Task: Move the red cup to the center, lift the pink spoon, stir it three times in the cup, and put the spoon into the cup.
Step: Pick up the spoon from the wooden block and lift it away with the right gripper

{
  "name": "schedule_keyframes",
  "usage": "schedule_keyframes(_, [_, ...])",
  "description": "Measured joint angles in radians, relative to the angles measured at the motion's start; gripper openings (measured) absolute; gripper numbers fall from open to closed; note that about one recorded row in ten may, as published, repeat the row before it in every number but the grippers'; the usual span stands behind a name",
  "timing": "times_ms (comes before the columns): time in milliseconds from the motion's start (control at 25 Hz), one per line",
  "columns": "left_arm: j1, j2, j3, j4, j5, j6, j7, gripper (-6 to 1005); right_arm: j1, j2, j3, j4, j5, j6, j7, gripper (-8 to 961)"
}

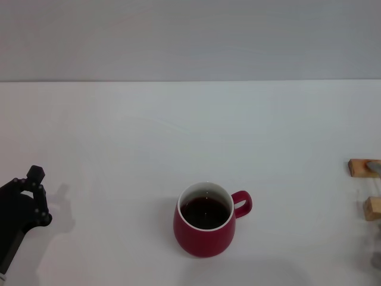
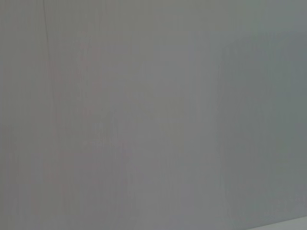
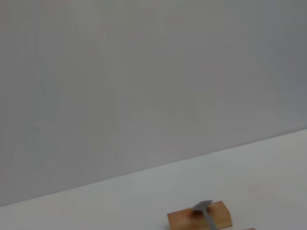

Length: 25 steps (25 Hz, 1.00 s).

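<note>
The red cup (image 1: pixel 206 220) stands upright on the white table (image 1: pixel 178 131), low in the middle of the head view. Dark liquid fills its white inside and its loop handle points right. The pink spoon (image 1: pixel 374 165) looks greyish and is mostly cut off at the right edge, where it rests across wooden blocks. Its rounded end lies on a block in the right wrist view (image 3: pixel 204 208). My left gripper (image 1: pixel 30 185) is at the lower left, far from the cup and above the table. My right gripper is out of view.
Two small wooden blocks (image 1: pixel 359 167) (image 1: pixel 372 208) sit at the table's right edge, and one also shows in the right wrist view (image 3: pixel 199 216). A grey wall (image 1: pixel 190 36) stands behind the table. The left wrist view shows only a grey surface.
</note>
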Motion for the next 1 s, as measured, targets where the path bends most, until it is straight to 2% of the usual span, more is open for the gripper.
schedule_keyframes(80, [0.000, 0.000, -0.001, 0.002, -0.001, 0.000, 0.000, -1, 0.002, 0.000, -0.001, -0.003, -0.004, -0.001, -0.003, 180])
schedule_keyframes(360, [-0.003, 0.000, -0.003, 0.012, -0.002, -0.001, 0.000, -1, 0.007, -0.001, -0.004, -0.005, -0.006, 0.005, -0.005, 63])
schedule_keyframes(640, [-0.009, -0.001, -0.003, 0.012, -0.002, -0.009, 0.001, -1, 0.012, -0.001, 0.008, 0.035, -0.002, -0.010, -0.134, 62])
schedule_keyframes(1000, [-0.011, -0.003, -0.003, 0.010, -0.002, -0.009, 0.001, -1, 0.026, -0.011, 0.001, 0.093, -0.005, -0.131, -0.253, 60])
